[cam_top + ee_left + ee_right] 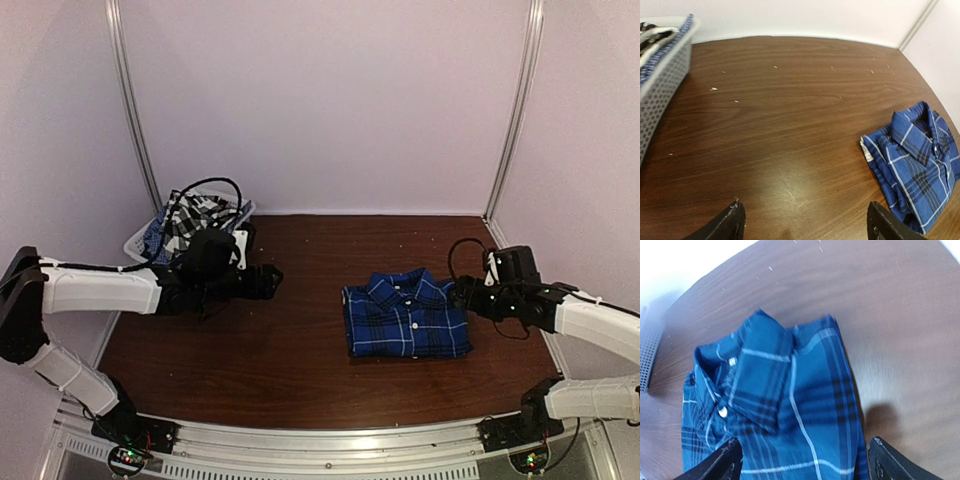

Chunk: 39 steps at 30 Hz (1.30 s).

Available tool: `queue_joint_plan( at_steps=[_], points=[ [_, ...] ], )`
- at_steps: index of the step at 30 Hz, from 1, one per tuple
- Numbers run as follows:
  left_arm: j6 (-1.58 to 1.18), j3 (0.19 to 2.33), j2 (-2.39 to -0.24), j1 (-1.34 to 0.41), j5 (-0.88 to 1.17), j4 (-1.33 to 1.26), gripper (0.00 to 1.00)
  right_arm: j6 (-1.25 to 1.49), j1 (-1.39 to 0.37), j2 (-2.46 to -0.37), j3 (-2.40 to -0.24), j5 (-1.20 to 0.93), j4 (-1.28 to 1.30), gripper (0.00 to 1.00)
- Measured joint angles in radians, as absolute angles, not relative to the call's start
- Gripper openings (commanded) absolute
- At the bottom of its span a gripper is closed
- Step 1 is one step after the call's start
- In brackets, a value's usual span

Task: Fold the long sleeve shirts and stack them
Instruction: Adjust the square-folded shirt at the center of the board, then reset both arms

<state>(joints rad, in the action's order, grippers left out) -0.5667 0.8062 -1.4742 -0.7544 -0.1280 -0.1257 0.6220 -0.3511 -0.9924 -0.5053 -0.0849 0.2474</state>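
Blue plaid shirt [407,315] folded on desk [300,370]; right fingers [722,462] spread, empty, at its right edge, left fingers [725,225] spread, empty, well to its left; next take checked shirt [195,212] from basket [135,243] farther left, pinching collar only and lifting clear of rim.

Dim, soft overhead light; wrist views bow at edges, far corners overexposed.

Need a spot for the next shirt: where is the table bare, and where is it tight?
Widest bare table: between the left fingers and the folded blue shirt, back to the wall. Tight: the far-left corner with the basket, and the shirt's right edge by the right fingers.
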Motion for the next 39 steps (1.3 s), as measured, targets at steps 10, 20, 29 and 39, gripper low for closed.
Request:
queue_joint_plan(
  at_steps=[10,20,29,39],
  points=[
    [-0.513,0.781,-1.201,-0.626,-0.315,0.013,0.98,0.354,-0.351,-1.193,-0.804,-0.071,0.284,0.98],
    [-0.458,0.781,-1.056,-0.563,-0.411,0.115,0.98,0.290,-0.351,-1.168,-0.824,-0.154,0.260,1.00],
    [-0.421,0.824,-0.962,-0.523,-0.444,0.205,0.98,0.246,-0.351,-1.050,-0.865,-0.036,0.256,1.00],
    [-0.338,0.847,-0.811,-0.523,-0.449,0.210,0.98,0.208,-0.351,-0.939,-0.881,0.019,0.207,1.00]
  ],
)
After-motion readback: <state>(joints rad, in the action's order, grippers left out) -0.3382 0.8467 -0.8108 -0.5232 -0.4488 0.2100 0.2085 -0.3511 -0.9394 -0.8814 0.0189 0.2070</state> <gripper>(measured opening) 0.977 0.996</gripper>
